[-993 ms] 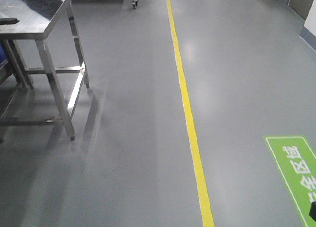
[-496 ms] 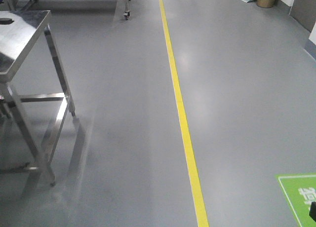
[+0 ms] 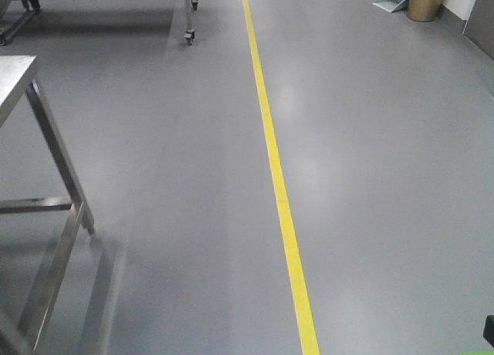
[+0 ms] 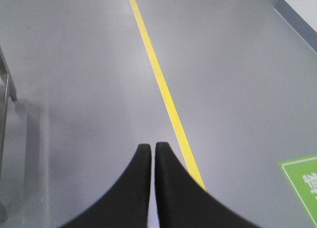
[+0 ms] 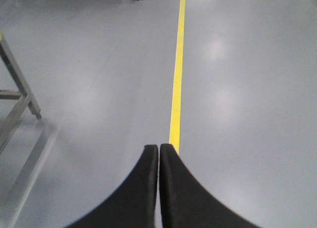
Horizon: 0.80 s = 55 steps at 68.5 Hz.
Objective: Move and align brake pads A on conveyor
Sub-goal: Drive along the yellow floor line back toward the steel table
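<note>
The fingers (image 4: 131,188) of the left gripper (image 4: 152,148) are clenched. Their black tips are pressed together with only a hairline seam between them, and they grasp nothing. The right gripper (image 5: 159,149) is the same, its tips touching and holding nothing.

Both grippers hang over bare grey floor (image 3: 386,177). Just beyond the tips runs the yellow line (image 3: 272,154). In the left wrist view it passes to the right of the fingers and slants toward the top of the frame. In the right wrist view it rises almost straight from above the right-hand fingertip. A green floor marking (image 4: 302,183) sits in the lower right of the left wrist view.

Farther out, a steel table (image 3: 14,71) shows only a corner and its legs at the left edge of the front view. A wheeled cart (image 3: 189,37) stands in the upper left. A dustpan (image 3: 392,0) and a tan bin (image 3: 426,1) are in the upper right.

The brake pads A and the conveyor appear in none of the three views. That means I cannot tell which way the pads lie from the fingers, how their long axes run, or which arm is nearer. Judging by the task, no handling step has begun. The belt has to come into view before either arm can be chosen, and the fingers must be parted before any pad can be taken.
</note>
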Motion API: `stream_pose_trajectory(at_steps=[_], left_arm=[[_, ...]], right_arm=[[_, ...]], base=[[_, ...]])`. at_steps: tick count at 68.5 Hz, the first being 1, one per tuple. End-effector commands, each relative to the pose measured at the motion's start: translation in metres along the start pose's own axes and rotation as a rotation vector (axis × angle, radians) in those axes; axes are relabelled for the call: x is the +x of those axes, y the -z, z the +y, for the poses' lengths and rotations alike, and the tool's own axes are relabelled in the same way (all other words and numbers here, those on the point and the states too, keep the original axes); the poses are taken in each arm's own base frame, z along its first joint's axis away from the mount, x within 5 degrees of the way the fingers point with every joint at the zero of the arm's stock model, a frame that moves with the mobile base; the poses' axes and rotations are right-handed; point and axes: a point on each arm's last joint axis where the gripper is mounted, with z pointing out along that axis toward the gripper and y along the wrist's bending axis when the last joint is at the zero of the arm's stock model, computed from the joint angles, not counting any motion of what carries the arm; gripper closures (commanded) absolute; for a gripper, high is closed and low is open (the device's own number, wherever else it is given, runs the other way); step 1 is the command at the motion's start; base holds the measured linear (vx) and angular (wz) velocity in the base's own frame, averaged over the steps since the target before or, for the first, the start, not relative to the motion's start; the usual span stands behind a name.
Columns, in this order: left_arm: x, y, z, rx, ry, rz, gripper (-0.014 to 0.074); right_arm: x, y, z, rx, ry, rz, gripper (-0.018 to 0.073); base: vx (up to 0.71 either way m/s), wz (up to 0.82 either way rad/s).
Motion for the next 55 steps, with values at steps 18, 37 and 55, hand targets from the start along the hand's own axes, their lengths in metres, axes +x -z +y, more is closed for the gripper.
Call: stream_pose_trajectory(at_steps=[18,37,55], left_arm=[[-0.0119,0.0031,-0.0038,0.027,0.002,-0.079,0.0603],[-0.0119,0.0031,-0.0038,0.027,0.002,-0.078,0.0603],[-0.0119,0.0031,-0.0039,0.027,0.002,-0.079,0.0603]], right_arm=[[-0.0143,0.0027,-0.0005,0.006,0.012,-0.087,0.0569],[-0.0143,0.0027,-0.0005,0.006,0.012,-0.087,0.0569],[-0.0143,0.0027,-0.0005,0.006,0.012,-0.087,0.0569]], base=[[0.61,-0.09],[0.6,-0.08],[0.59,0.0]])
